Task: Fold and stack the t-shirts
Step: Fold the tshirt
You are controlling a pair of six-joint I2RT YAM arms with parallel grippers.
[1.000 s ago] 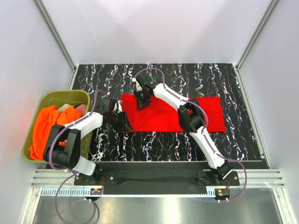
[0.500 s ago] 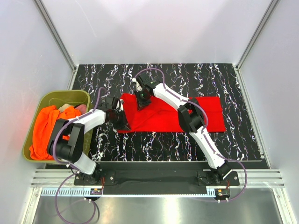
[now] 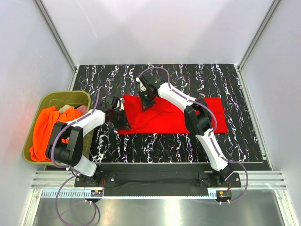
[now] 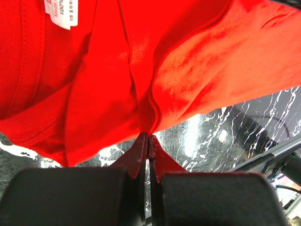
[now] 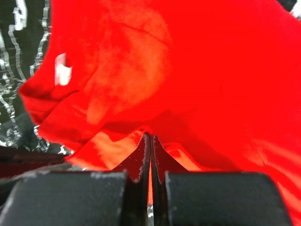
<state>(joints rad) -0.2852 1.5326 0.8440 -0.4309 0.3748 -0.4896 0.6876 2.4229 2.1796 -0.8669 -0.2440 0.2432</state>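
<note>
Two closed grips on the red shirt: left gripper and right gripper each pinch a fold at their tips, cloth spreading ahead onto the table.

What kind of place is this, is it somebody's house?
Probably not; it looks like a robot test booth. Plain white walls box in a black marbled table, the left arm and right arm are bolted at its near edge, and both pinch a red t-shirt.
</note>
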